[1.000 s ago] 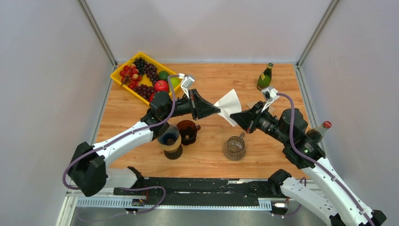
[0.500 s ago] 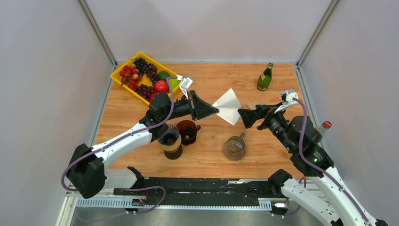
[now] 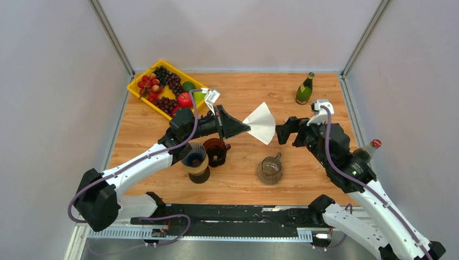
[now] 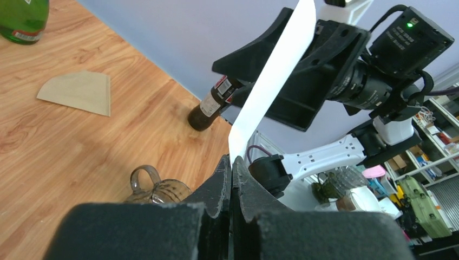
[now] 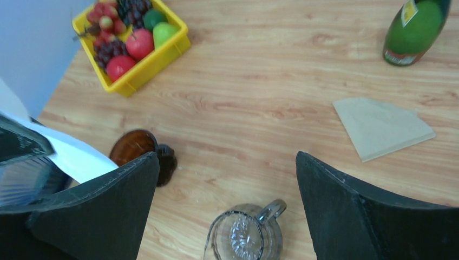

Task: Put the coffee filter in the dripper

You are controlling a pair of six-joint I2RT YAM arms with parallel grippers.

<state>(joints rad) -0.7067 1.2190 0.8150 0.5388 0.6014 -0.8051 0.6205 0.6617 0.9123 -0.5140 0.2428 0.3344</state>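
My left gripper (image 3: 246,128) is shut on one corner of the white coffee filter (image 3: 261,122), which hangs in the air over the middle of the table. The left wrist view shows the filter (image 4: 270,81) edge-on, rising from the closed tips of this gripper (image 4: 231,162). My right gripper (image 3: 287,132) is open just to the right of the filter, apart from it. Nothing lies between its fingers (image 5: 227,162). The dripper (image 3: 195,156), a dark ribbed cone on a brown cup, stands below the left arm.
An amber cup with a handle (image 3: 216,150) stands beside the dripper, and a glass pitcher (image 3: 270,169) sits further right. A brown paper filter (image 5: 381,127) lies flat near the green bottle (image 3: 305,88). A yellow fruit tray (image 3: 131,85) is at back left, a red-capped bottle (image 3: 371,146) at right.
The right gripper opened, let go of the white filter and drew back to the right. The left gripper stayed shut on the filter and barely moved.
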